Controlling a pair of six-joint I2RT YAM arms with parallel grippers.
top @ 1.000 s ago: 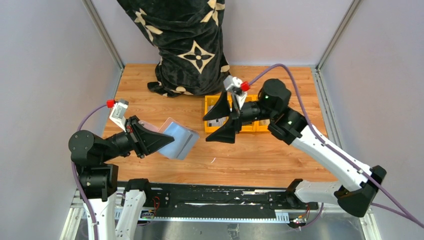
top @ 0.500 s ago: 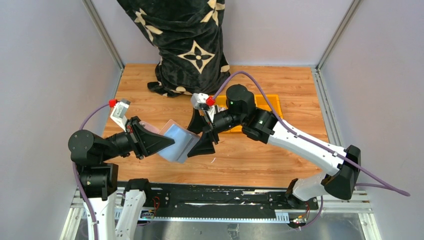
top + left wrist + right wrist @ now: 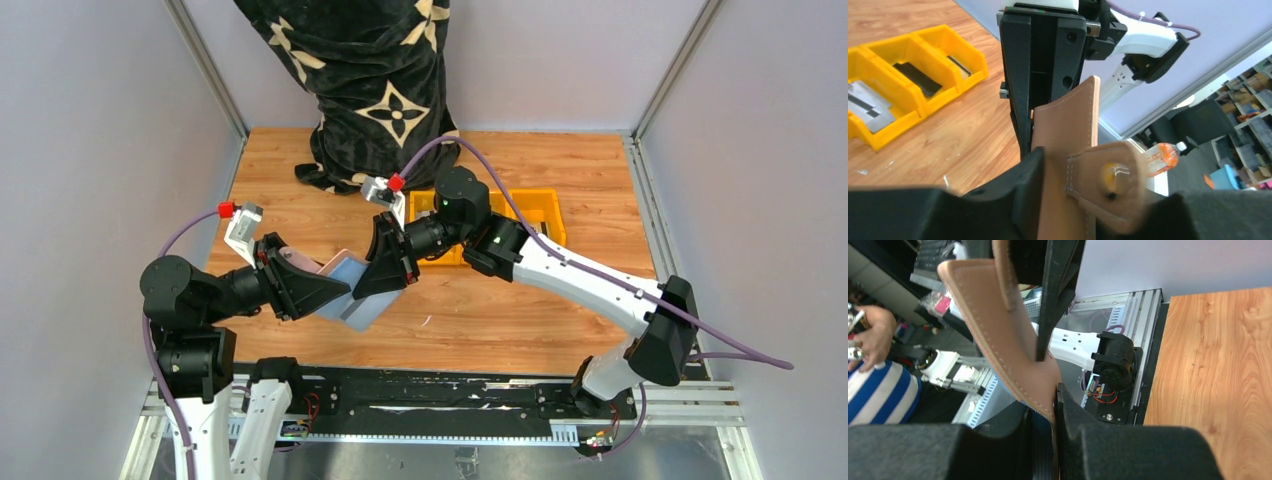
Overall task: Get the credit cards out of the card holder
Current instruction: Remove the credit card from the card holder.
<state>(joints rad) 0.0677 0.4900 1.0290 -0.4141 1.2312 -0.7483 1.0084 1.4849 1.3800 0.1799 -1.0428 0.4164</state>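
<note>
**A:** Status of the right gripper (image 3: 388, 272)?

**B:** We see it clamped on the card holder (image 3: 357, 305). In its wrist view the black fingers (image 3: 1128, 455) fill the bottom of the frame. The brown leather edge is pinched in the narrow slit between them, bottom centre.

**A:** And the left gripper (image 3: 322, 285)?

**B:** The holder sits between its fingers, lower centre of the left wrist view. We cannot tell whether they press on it or stand slack. The stud flap (image 3: 1110, 175) covers the gap on the right.

**A:** Where's the holder overall?

**B:** Left of centre in the overhead frame, up off the table (image 3: 500, 315), bridged between the two grippers. The left one is on its left end, the right one on its upper right edge. We see a pale grey-blue face turned up there, and the brown stitched outside in both wrist views.

**A:** Cards?

**B:** We cannot make out any card inside the holder. One grey credit card (image 3: 863, 102) with a dark stripe lies in the leftmost compartment of the yellow bin (image 3: 885, 134), upper left of the left wrist view. A flat black item (image 3: 918, 80) lies in the middle compartment.

**A:** Surroundings?

**B:** In the overhead frame the bin is right of centre, half hidden by the right arm. We see black patterned cloth (image 3: 370, 85) at top centre, and a person's hand (image 3: 872, 335) at the left edge of the right wrist view.
</note>
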